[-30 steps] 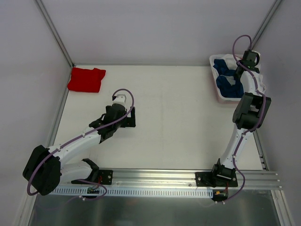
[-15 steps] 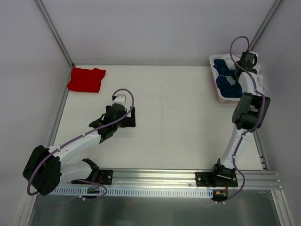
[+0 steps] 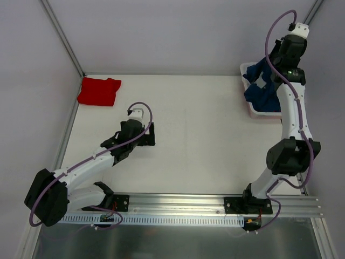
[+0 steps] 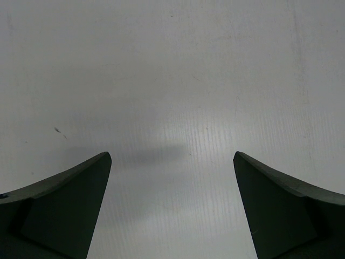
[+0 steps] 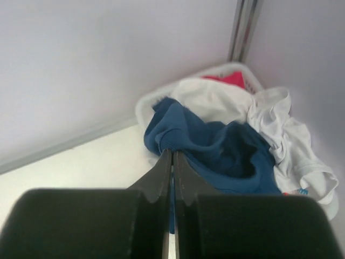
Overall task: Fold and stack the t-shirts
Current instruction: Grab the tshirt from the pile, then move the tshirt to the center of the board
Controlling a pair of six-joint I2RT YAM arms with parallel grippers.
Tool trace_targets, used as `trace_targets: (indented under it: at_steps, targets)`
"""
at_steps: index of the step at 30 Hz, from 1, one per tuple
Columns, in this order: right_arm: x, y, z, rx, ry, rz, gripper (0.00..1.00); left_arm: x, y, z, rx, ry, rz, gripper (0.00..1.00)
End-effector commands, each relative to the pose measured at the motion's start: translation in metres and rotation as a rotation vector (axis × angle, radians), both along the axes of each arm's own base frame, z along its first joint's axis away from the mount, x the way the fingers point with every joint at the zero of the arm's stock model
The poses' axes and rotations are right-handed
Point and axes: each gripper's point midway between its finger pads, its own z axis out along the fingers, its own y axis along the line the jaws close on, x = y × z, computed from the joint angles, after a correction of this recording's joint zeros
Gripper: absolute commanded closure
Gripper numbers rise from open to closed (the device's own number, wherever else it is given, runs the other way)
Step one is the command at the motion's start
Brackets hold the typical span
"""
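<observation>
A navy blue t-shirt (image 3: 262, 89) hangs half out of the white basket (image 3: 246, 69) at the back right; my right gripper (image 5: 172, 152) is shut on a fold of this navy blue t-shirt (image 5: 226, 148) and holds it raised above the basket. White t-shirts (image 5: 280, 127) and a bit of red cloth (image 5: 229, 79) lie under it in the basket. A folded red t-shirt (image 3: 98, 90) rests at the back left of the table. My left gripper (image 4: 172, 162) hovers open over bare white table, nothing between its fingers (image 4: 70, 199).
The basket's rim (image 5: 144, 102) stands against the back wall, close to the corner post (image 5: 243, 27). Grey walls close in the table on the left, back and right. A metal rail (image 3: 215, 202) runs along the near edge.
My right gripper has shut on the navy t-shirt and risen well above the basket, drawing the cloth up with it. The left arm has barely moved.
</observation>
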Motion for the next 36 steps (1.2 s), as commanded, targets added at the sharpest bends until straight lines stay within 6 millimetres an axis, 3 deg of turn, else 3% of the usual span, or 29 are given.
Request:
trace_targets:
  at_steps: [1, 2, 4, 5, 8, 11, 12, 14, 15, 17, 18, 20, 21, 22, 23, 24, 29, 33, 36]
  targets:
    - [-0.039, 0.014, 0.083, -0.003, -0.183, 0.005, 1.0, 0.003, -0.007, 0.012, -0.054, -0.048, -0.004, 0.01]
    - [-0.056, 0.024, 0.106, -0.005, -0.231, 0.022, 1.0, 0.003, -0.008, 0.014, -0.06, -0.053, -0.003, 0.01]
    - [-0.074, 0.033, 0.125, -0.007, -0.272, 0.033, 1.0, 0.003, -0.006, 0.012, -0.058, -0.055, 0.001, 0.01]
    - [-0.095, 0.039, 0.147, -0.007, -0.322, 0.045, 1.0, 0.003, -0.006, 0.012, -0.058, -0.059, 0.003, 0.01]
    - [-0.127, 0.064, 0.177, -0.011, -0.388, 0.1, 1.0, 0.003, -0.006, 0.011, -0.059, -0.058, 0.002, 0.01]
    - [-0.174, 0.081, 0.215, -0.003, -0.484, 0.155, 1.0, 0.002, -0.006, 0.01, -0.06, -0.058, 0.002, 0.01]
    - [-0.199, 0.081, 0.232, 0.0, -0.537, 0.16, 1.0, 0.002, -0.006, 0.011, -0.064, -0.062, 0.003, 0.01]
    - [-0.223, 0.091, 0.247, 0.011, -0.587, 0.201, 1.0, 0.002, -0.005, 0.01, -0.065, -0.065, 0.004, 0.01]
    - [-0.246, 0.092, 0.259, 0.022, -0.635, 0.23, 1.0, 0.002, -0.005, 0.011, -0.067, -0.069, 0.006, 0.01]
    - [-0.263, 0.094, 0.265, 0.037, -0.671, 0.255, 1.0, 0.002, -0.004, 0.011, -0.07, -0.074, 0.007, 0.01]
    - [-0.286, 0.093, 0.274, 0.044, -0.721, 0.272, 1.0, 0.002, -0.005, 0.012, -0.075, -0.078, 0.005, 0.01]
    - [-0.298, 0.095, 0.274, 0.061, -0.757, 0.301, 1.0, 0.001, -0.004, 0.011, -0.077, -0.08, 0.004, 0.01]
    - [-0.32, 0.101, 0.285, 0.068, -0.82, 0.357, 1.0, 0.001, -0.005, 0.012, -0.083, -0.086, 0.004, 0.01]
    - [-0.329, 0.105, 0.287, 0.079, -0.846, 0.391, 1.0, 0.001, -0.005, 0.012, -0.083, -0.087, 0.003, 0.01]
    - [-0.333, 0.113, 0.284, 0.118, -0.857, 0.436, 1.0, 0.001, -0.005, 0.012, -0.084, -0.088, 0.003, 0.01]
    - [-0.355, 0.122, 0.293, 0.136, -0.911, 0.512, 1.0, 0.001, -0.004, 0.013, -0.085, -0.093, 0.006, 0.01]
    - [-0.42, 0.176, 0.315, 0.3, -0.994, 0.91, 1.0, 0.001, -0.003, 0.013, -0.087, -0.106, 0.008, 0.01]
    - [-0.468, 0.2, 0.333, 0.372, -1.064, 1.166, 1.0, 0.0, -0.003, 0.013, -0.09, -0.109, 0.005, 0.01]
    - [-0.473, 0.208, 0.333, 0.434, -1.045, 1.237, 1.0, 0.0, -0.003, 0.014, -0.091, -0.115, 0.006, 0.01]
